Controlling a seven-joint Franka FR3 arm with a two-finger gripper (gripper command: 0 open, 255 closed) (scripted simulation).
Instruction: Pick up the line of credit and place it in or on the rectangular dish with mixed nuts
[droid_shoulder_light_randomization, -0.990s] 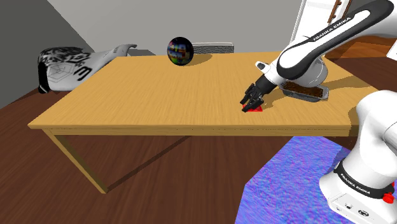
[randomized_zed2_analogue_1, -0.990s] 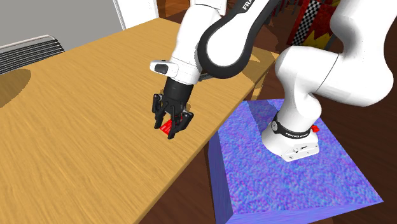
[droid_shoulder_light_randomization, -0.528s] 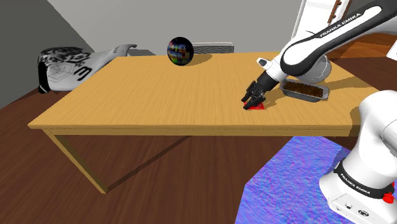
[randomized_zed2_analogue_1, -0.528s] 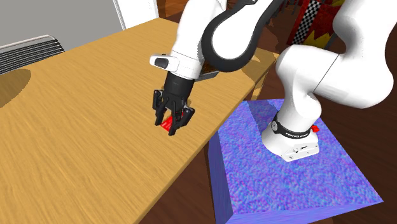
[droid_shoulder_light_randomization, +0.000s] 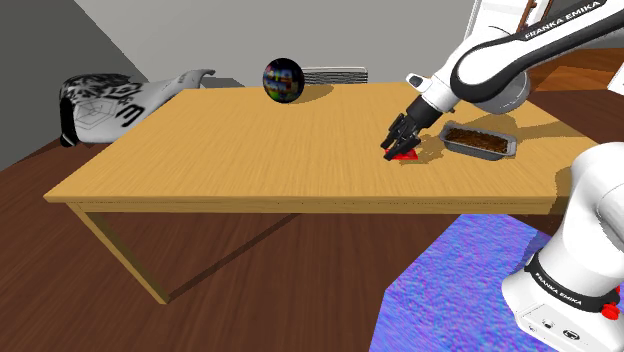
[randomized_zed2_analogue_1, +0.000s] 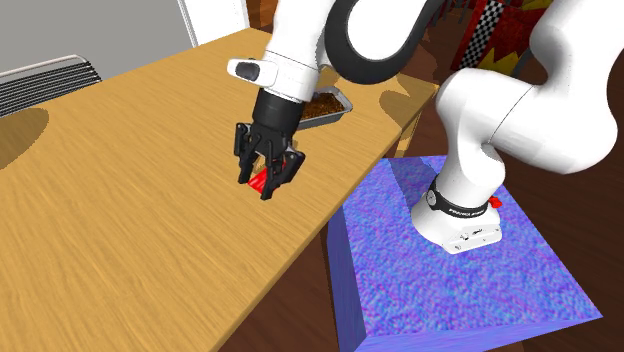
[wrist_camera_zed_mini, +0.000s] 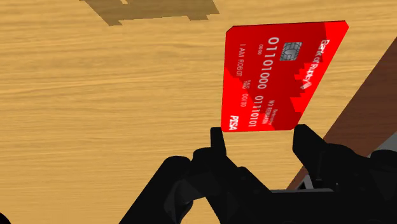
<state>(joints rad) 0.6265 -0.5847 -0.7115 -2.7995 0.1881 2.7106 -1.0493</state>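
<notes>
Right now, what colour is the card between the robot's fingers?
The card is red with white writing, clearest in the wrist view.

The card (wrist_camera_zed_mini: 280, 76) is red with white numbers, the end effector (wrist_camera_zed_mini: 260, 132) black, the surface (droid_shoulder_light_randomization: 230, 150) tan wood grain, and the stand (droid_shoulder_light_randomization: 460, 290) at lower right mottled blue-violet.

Bare tabletop (droid_shoulder_light_randomization: 250, 150) betw. gripper (droid_shoulder_light_randomization: 395, 153) & nut dish (droid_shoulder_light_randomization: 478, 153); ball (droid_shoulder_light_randomization: 283, 81) well apart, at far edge
</notes>
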